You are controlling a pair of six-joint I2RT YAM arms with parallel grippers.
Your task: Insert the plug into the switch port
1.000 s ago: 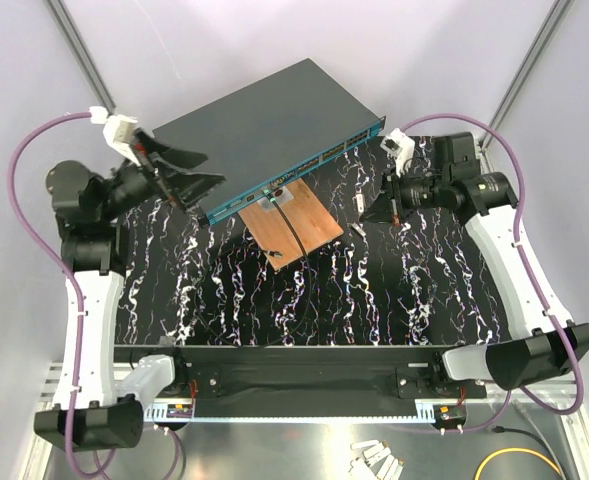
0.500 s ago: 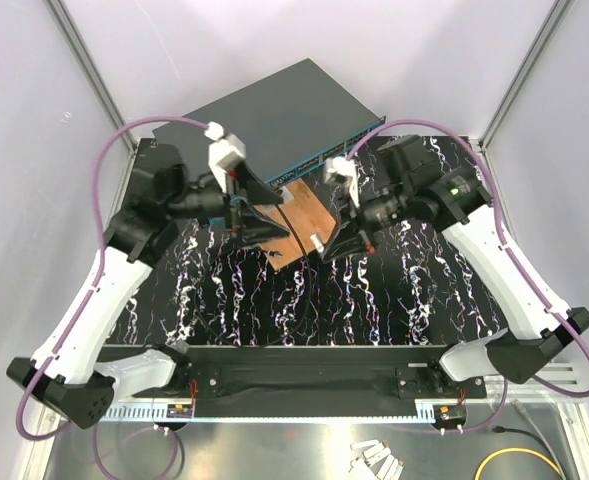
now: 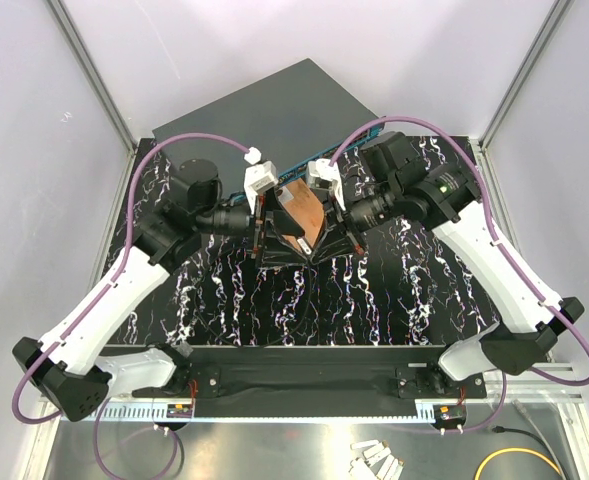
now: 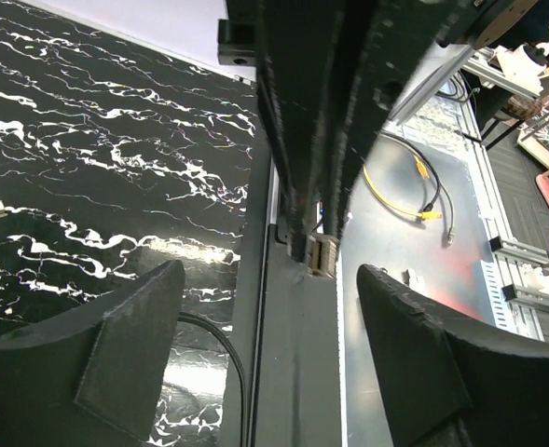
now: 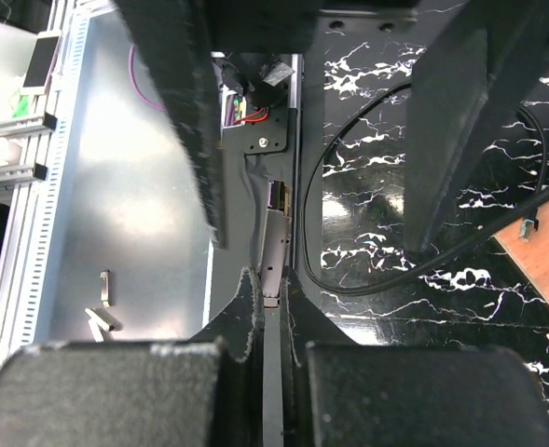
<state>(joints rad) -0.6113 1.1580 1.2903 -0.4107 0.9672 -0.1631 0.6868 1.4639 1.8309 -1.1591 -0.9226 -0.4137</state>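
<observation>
Top external is where both arms get seen meeting mid-table, right? Where's the switch placed? (A)

Yep. The switch (image 3: 264, 105) is set at an angle at the far side of the table (image 3: 214, 290), dark grey top up. Its teal port edge is turned toward the arms and is mostly hidden behind the wrists. The copper-brown board (image 3: 299, 222) is laid just in front of it. The left gripper (image 3: 277, 243) and right gripper (image 3: 334, 240) are held close together over the board's near end. (B)

And the jaws, can anything be told? (A)

Left wrist view: that gripper's two fingers are spread well apart and nothing is caught between them. The right gripper's fingertips and a slim silver module are seen at the gap, and the table's edge rail and a black cable (image 4: 227, 340) are seen below the gap. Right wrist view: the right one is pinched closed, fingertips (image 5: 246, 307) all but touching, and a slim silver module is held between them. A small pale plug (image 5: 530, 226) on a thin lead is seen lying at the board's edge, well off to the side, not gripped by either one. Whether it's touched by anything can't be told from here tbh. (B)
</observation>
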